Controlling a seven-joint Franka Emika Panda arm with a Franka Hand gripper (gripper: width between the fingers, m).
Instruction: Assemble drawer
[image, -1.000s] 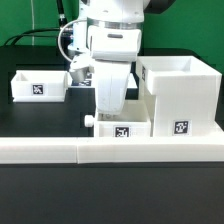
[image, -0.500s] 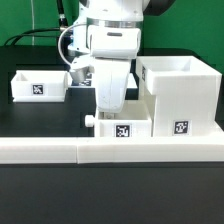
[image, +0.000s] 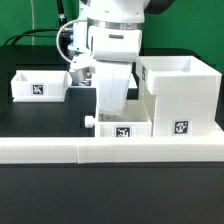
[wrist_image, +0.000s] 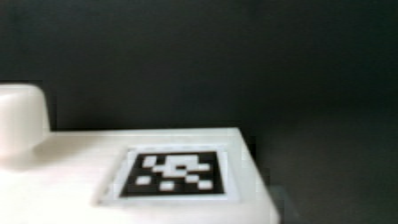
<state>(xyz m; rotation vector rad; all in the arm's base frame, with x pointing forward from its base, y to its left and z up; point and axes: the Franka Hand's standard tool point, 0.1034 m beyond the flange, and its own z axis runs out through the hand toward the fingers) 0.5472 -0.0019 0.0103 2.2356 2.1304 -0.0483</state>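
Observation:
The tall white box casing (image: 180, 95) stands at the exterior view's right, open top up, with a tag on its front. A small knobbed tray (image: 122, 130) lies against the casing's left side, its knob (image: 90, 121) pointing to the exterior view's left. My gripper (image: 108, 113) hangs straight down onto this tray's near-left part; the fingertips are hidden by the gripper body and the tray. The wrist view shows the tray's white face (wrist_image: 71, 165) with its tag (wrist_image: 178, 172) very close, and the knob (wrist_image: 18, 120). No fingers show there. A second tray (image: 38, 85) sits at the back left.
The long low white wall (image: 60, 151) runs across the front, right in front of the tray and casing. Black table (image: 40, 115) lies between the two trays. Cables hang behind the arm.

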